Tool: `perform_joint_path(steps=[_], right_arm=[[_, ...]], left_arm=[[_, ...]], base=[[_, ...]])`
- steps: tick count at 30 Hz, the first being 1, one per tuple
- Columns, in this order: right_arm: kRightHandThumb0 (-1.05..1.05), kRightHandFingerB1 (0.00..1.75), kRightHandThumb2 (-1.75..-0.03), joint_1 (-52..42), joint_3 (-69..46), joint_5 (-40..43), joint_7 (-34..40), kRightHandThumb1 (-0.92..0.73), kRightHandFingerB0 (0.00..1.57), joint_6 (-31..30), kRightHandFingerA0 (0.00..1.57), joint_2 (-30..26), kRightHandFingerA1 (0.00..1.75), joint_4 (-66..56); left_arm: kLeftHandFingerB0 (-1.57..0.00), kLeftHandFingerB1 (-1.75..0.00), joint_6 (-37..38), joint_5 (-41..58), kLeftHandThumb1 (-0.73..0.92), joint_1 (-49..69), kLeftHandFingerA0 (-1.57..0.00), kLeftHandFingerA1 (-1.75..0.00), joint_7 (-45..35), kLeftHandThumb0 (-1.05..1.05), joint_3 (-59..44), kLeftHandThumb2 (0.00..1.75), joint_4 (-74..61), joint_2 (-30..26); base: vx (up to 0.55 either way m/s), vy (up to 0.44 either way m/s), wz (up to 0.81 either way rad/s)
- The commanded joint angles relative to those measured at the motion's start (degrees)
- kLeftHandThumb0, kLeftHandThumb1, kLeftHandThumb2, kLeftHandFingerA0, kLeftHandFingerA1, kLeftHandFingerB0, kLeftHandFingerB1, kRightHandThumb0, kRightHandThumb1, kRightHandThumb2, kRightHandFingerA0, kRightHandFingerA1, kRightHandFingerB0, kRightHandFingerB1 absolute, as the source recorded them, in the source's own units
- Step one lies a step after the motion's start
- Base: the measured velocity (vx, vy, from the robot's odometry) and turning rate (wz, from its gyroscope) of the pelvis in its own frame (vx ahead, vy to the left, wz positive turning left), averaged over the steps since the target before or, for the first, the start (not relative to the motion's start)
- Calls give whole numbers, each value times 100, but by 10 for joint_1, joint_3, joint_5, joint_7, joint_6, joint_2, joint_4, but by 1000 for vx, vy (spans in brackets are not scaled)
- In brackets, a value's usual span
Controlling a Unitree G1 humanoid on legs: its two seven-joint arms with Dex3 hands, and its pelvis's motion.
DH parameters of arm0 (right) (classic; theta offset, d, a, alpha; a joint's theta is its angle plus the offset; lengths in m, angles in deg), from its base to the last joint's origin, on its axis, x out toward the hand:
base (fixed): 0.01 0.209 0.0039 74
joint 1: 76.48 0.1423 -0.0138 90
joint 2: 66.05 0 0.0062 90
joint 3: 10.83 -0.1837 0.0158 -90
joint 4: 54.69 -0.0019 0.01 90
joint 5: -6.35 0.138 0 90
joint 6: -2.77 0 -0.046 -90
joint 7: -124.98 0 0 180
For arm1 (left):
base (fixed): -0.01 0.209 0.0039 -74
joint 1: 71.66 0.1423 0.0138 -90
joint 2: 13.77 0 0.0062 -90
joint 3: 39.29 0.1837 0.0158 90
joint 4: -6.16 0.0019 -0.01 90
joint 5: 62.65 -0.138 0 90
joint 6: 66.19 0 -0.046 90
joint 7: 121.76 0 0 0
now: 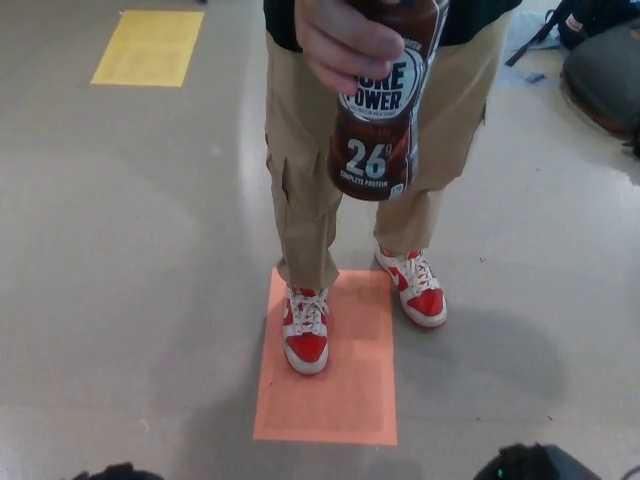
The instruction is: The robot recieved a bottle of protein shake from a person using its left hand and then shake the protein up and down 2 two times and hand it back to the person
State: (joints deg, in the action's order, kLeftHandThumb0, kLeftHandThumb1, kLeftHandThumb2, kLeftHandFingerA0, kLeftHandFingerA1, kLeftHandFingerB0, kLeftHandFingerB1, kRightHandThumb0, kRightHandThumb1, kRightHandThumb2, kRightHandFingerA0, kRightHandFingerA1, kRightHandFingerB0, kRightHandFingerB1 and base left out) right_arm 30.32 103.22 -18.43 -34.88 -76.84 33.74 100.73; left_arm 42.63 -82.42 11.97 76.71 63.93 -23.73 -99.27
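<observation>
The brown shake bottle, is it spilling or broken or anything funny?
Nothing stands out. The brown plastic protein shake bottle hangs upright in the person's hand, with no drips or dents showing, though its top is out of view. The grey floor beneath shows no spill.

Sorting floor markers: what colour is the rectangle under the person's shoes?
Orange; the rectangle shows best in the head view.
</observation>
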Motion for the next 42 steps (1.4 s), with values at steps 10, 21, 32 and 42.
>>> perform_joint_path(steps=[10, 21, 32, 42], right_arm=[[-41, 58, -80, 38, 57, -76, 187, -68, 85, 118, 102, -4, 91, 76], [-41, 57, -81, 36, 59, -78, 190, -68, 84, 123, 99, -6, 87, 84], [-40, 54, -80, 41, 52, -76, 178, -68, 86, 114, 100, -6, 83, 85], [-41, 54, -75, 41, 49, -75, 173, -69, 86, 117, 97, -7, 82, 84]], left_arm=[[-72, -51, 146, 46, 81, -54, -93, -52, -86, -24, -14, 65, -102, -55], [-35, -36, -300, 360, 66, -86, -50, -44, -405, -33, -67, 59, -475, -89], [0, -3, -478, 497, 45, -151, 0, 0, -442, -72, -98, 75, -584, -110], [0, 0, -609, 589, 45, -232, 0, -3, -401, -74, -138, 79, -631, -109]], base=[[1, 0, 1], [0, 0, 0], [0, 0, 0], [0, 0, 0]])
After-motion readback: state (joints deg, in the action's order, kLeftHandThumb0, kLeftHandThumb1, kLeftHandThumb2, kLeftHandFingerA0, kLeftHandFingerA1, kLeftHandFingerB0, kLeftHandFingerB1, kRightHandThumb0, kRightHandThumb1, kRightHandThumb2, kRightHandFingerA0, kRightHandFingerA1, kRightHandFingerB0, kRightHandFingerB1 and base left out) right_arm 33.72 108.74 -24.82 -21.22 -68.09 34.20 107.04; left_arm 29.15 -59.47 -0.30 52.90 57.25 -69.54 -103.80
